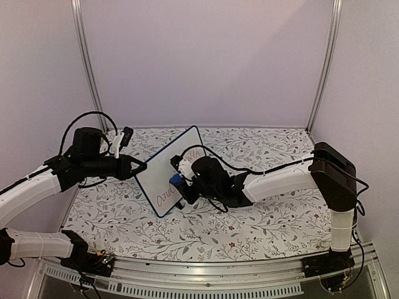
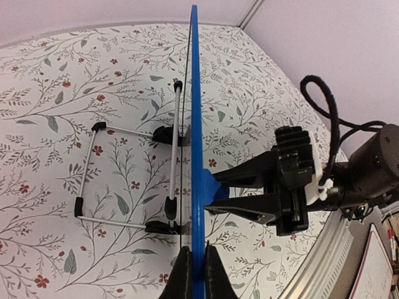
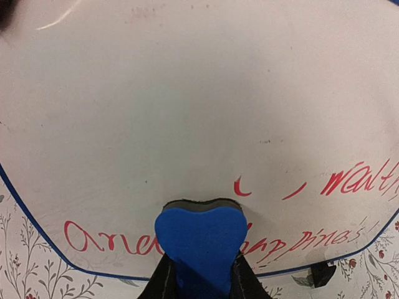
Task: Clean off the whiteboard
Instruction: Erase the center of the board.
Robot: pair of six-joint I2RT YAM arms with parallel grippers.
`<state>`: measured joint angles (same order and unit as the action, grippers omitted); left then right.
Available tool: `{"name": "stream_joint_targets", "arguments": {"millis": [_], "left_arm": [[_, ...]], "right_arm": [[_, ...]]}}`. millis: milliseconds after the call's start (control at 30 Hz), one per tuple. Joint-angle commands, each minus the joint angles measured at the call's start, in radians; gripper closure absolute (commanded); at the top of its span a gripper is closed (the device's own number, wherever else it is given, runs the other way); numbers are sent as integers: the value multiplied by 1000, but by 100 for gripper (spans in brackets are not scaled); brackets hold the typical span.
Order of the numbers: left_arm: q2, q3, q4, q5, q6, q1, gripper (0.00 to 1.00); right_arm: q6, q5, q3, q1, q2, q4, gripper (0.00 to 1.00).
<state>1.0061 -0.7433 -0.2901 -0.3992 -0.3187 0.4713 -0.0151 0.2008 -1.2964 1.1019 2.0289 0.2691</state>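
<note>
Whiteboard [image 3: 187, 112] — edge clamped by left gripper [image 2: 198, 274]; right gripper [image 3: 201, 277] clenches eraser [image 3: 199, 240] against it — hard wiping may twist board loose.

Plain pale lilac walls [image 1: 206, 62] enclose the bench [image 1: 262, 227], whose white covering carries grey leafy sprigs and small red flowers. Slim aluminium posts [image 1: 87, 68] stand at the back corners.

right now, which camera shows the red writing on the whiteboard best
Right wrist: the red writing faces it, large. Top external shows it small and slanted; left wrist sees the whiteboard edge-on, writing hidden.
</note>
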Motion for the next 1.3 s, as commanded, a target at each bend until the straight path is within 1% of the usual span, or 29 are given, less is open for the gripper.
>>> {"name": "stream_joint_targets", "arguments": {"millis": [0, 267, 300, 433, 600, 767, 900, 1067, 1267], "left_arm": [[-15, -2, 37, -69, 5, 15, 100], [-8, -1, 35, -65, 3, 15, 100], [-8, -1, 37, -65, 4, 15, 100], [-8, -1, 37, -65, 5, 15, 100], [-10, 0, 37, -64, 6, 15, 100], [-15, 1, 37, -65, 4, 15, 100], [-16, 1, 37, -68, 5, 16, 100], [-14, 1, 37, -70, 3, 15, 100], [-11, -1, 37, -70, 3, 16, 100]], "right_arm": [[-36, 5, 20, -14, 25, 4, 84], [4, 19, -73, -23, -25, -16, 84], [38, 22, -84, -23, -34, -19, 84], [64, 26, -110, -32, -47, -23, 84], [50, 18, -95, -50, -16, -21, 84], [20, 5, -11, -57, -9, 7, 84], [-17, -4, 26, -57, -6, 23, 85], [-15, -18, 7, -58, 5, 28, 85], [36, -23, -78, -60, -14, 16, 84]]}}
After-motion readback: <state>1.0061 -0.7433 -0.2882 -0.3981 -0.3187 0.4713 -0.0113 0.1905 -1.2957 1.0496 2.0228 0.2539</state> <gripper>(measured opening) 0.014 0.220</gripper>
